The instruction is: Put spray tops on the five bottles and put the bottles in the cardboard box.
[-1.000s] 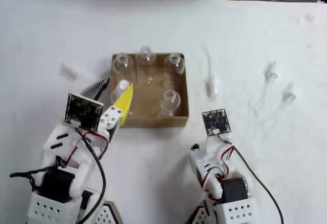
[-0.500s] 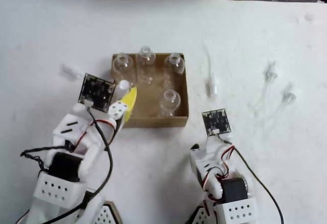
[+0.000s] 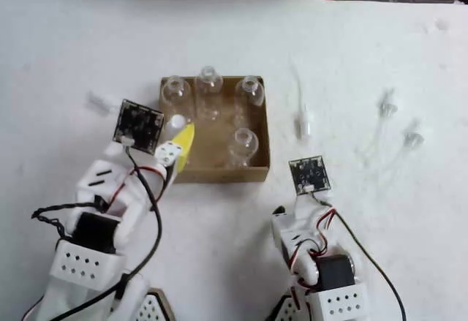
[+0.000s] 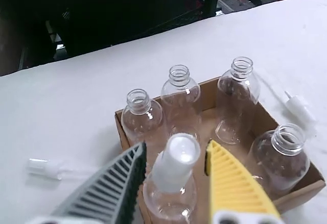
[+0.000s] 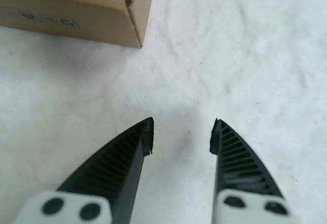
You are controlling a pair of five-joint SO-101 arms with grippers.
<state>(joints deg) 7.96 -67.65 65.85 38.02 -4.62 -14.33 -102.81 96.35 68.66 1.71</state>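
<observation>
R fingers [image 5: 117,168]: both dark, spread apart, nothing held betw. them. Bare counter [image 5: 245,55] is seen under and ahead of the tips. A corner of the cardboard box [image 5: 71,17] is seen beyond the tips, offset toward the L arm's side.

L fingers [image 4: 230,183]: one grey, one yellow, held apart; nothing is clamped. The capped bottle [image 4: 171,193] is stood upright betw. them, its white spray top [image 4: 176,160] approx. level w/ the tips. A thin gap is seen on each side of that top. Whether the bottle's body is touched lower down cannot be told.

The capped bottle is placed inside the box, in the near corner on the grey finger's side. Just outside the yellow finger, also in the box, one uncapped bottle [image 4: 283,155] is stood upright. Beyond the tips, three more uncapped bottles [image 4: 180,94] are lined upright along the box's far wall.

Outside the box, on the counter: one loose spray top [image 4: 43,167] is laid out past the grey finger, apart from the box. Another spray top [image 4: 300,106] is laid beyond the yellow finger, near the box's far corner. In the high view, two more spray tops [image 3: 386,105] are noted farther off on the yellow finger's side, well apart from the box.
</observation>
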